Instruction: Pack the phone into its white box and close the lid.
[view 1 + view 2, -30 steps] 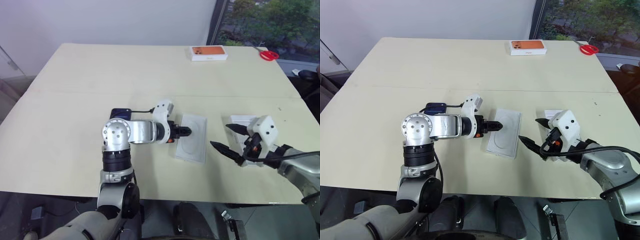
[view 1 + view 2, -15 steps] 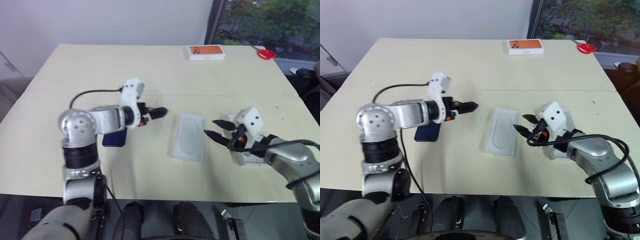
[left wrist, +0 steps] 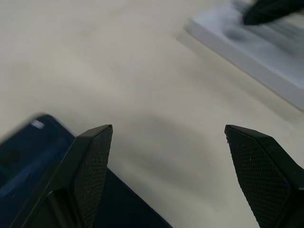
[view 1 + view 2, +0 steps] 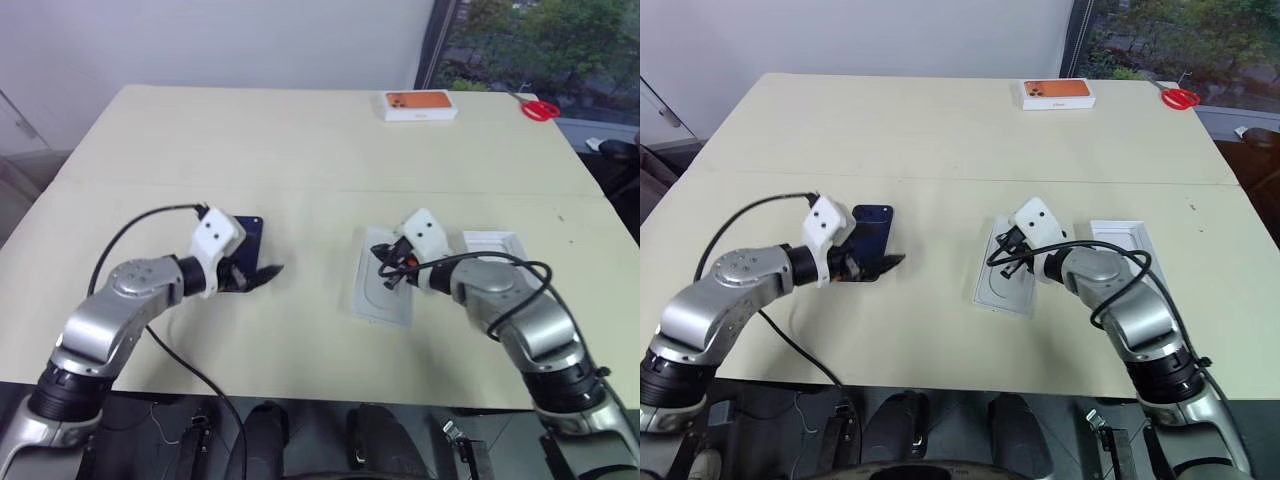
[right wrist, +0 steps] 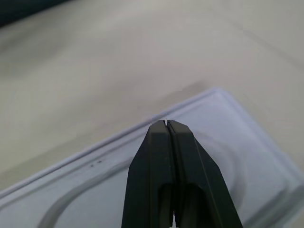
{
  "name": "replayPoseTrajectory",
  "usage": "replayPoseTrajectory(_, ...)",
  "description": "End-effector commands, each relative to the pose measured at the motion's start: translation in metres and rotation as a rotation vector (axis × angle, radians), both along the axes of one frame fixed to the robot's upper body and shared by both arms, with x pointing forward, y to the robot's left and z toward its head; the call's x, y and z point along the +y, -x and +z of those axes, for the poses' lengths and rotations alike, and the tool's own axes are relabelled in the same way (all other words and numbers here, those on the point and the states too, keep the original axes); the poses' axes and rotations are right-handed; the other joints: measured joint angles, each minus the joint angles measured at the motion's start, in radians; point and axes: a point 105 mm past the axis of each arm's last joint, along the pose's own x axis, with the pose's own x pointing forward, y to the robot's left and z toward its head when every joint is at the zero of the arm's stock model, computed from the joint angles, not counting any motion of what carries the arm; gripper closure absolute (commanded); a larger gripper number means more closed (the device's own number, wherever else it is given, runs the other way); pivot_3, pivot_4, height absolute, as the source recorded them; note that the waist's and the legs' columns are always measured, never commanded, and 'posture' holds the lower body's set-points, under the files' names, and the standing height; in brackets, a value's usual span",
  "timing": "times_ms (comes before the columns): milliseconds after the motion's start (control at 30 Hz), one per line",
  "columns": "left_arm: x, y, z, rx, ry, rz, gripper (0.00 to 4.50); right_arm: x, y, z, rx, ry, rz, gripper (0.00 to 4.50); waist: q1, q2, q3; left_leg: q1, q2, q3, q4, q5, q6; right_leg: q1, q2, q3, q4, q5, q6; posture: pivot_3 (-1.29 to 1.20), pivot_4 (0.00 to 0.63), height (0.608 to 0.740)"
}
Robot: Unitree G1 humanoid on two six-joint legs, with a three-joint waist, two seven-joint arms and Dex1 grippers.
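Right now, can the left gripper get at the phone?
Probably yes. The left gripper is open at the near edge of the phone, which lies flat on the table with nothing on it.

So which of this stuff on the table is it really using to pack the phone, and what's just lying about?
For the job:
- the phone
- the white box
- the thin white insert

Lying about:
- the orange-topped box
- the red scissors
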Motion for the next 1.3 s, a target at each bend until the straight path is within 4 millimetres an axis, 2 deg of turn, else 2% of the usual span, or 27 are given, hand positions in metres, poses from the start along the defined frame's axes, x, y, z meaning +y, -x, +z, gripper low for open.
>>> replayPoseTrajectory(33,-0.001,0.003,0.010,-0.056,-0.001,-0.024,0.50,0.000,-0.009,0.004,-0.025,0.006,-0.035,4.44,-0.001,0.000,0.000,0.000,0.000,0.000,0.000,0.000,0.000,0.000,0.000,0.000,0.000,0.000,0.000,0.00,0.150,0.731)
replayPoseTrajectory(333,-0.004,0.010,0.007,-0.024,0.047,-0.032,0.50,-0.003,-0.005,-0.013,0.046,0.030,-0.039,4.44,-0.005,0.000,0.000,0.000,0.000,0.000,0.000,-0.001,0.001,0.000,0.000,0.000,0.001,0.000,0.000,0.00,0.150,0.731)
replayPoseTrajectory(533,-0.002,0.010,0.005,-0.015,0.056,-0.012,0.50,-0.001,0.001,-0.016,0.059,0.060,-0.003,4.44,-0.006,0.000,0.000,0.000,0.000,0.000,0.000,-0.001,0.001,0.000,0.001,0.000,0.001,0.000,0.000,0.00,0.150,0.731)
replayPoseTrajectory(633,0.003,0.008,0.004,-0.013,0.053,0.017,0.50,-0.001,0.002,-0.008,0.037,0.070,0.012,4.44,-0.006,0.000,0.000,0.000,0.000,0.000,0.000,-0.001,0.001,0.000,0.000,0.000,0.001,0.000,0.000,0.00,0.150,0.731)
replayPoseTrajectory(700,0.012,0.005,0.005,-0.015,0.058,0.064,0.50,0.002,0.003,0.010,-0.023,0.066,0.052,4.44,-0.006,0.000,0.000,0.000,0.000,0.000,0.000,-0.001,0.001,0.000,0.000,0.000,0.001,0.000,0.000,0.00,0.150,0.731)
replayPoseTrajectory(800,0.036,-0.004,0.010,0.026,0.129,0.218,0.50,0.021,0.010,0.041,-0.104,0.012,0.154,4.44,-0.008,0.000,0.000,0.000,0.001,-0.001,0.000,-0.001,0.001,-0.001,0.001,0.000,0.001,0.000,0.000,0.00,0.150,0.731)
replayPoseTrajectory(867,0.053,-0.009,0.014,0.056,0.203,0.332,0.50,0.037,0.013,0.052,-0.117,-0.029,0.204,4.44,-0.012,0.000,0.000,0.001,0.001,-0.002,0.000,-0.001,0.001,-0.001,0.001,0.000,0.003,0.000,0.000,0.00,0.150,0.731)
replayPoseTrajectory(900,0.061,-0.011,0.014,0.068,0.219,0.382,0.26,0.045,0.014,0.053,-0.112,-0.046,0.219,4.49,-0.013,0.000,0.000,0.001,0.001,-0.002,0.000,-0.001,0.001,-0.002,0.001,0.000,0.004,0.000,0.000,0.00,0.150,0.731)
replayPoseTrajectory(933,0.071,-0.013,0.013,0.089,0.229,0.447,0.00,0.054,0.015,0.052,-0.100,-0.061,0.238,4.50,-0.013,0.000,0.000,0.001,0.002,-0.003,0.000,-0.001,0.001,-0.002,0.002,0.000,0.004,0.000,0.000,0.00,0.150,0.731)
replayPoseTrajectory(1033,0.094,-0.018,0.014,0.149,0.327,0.603,0.00,0.080,0.016,0.044,-0.068,-0.062,0.287,4.50,-0.010,0.000,0.000,0.001,0.002,-0.003,0.000,-0.001,0.001,-0.002,0.002,0.000,0.005,0.000,0.000,0.00,0.150,0.731)
replayPoseTrajectory(1133,0.114,-0.021,0.003,0.278,0.355,0.763,0.00,0.106,0.012,0.036,-0.037,-0.072,0.315,4.50,-0.007,0.000,0.000,0.000,0.001,-0.003,0.002,-0.001,0.001,-0.002,0.001,0.000,0.006,0.000,0.000,0.00,0.150,0.731)
replayPoseTrajectory(1200,0.116,-0.021,-0.005,0.372,0.355,0.798,0.00,0.122,0.010,0.029,-0.032,-0.050,0.339,4.50,-0.008,0.000,0.000,0.000,0.001,-0.003,0.003,-0.001,0.001,-0.003,0.001,0.000,0.007,0.000,0.000,0.00,0.150,0.731)
replayPoseTrajectory(1300,0.110,-0.023,-0.005,0.465,0.426,0.789,0.00,0.136,0.007,0.016,-0.038,0.037,0.375,4.50,-0.007,-0.001,0.000,0.000,0.001,-0.003,0.003,-0.001,0.001,-0.003,0.001,0.000,0.008,0.000,0.000,0.00,0.150,0.731)
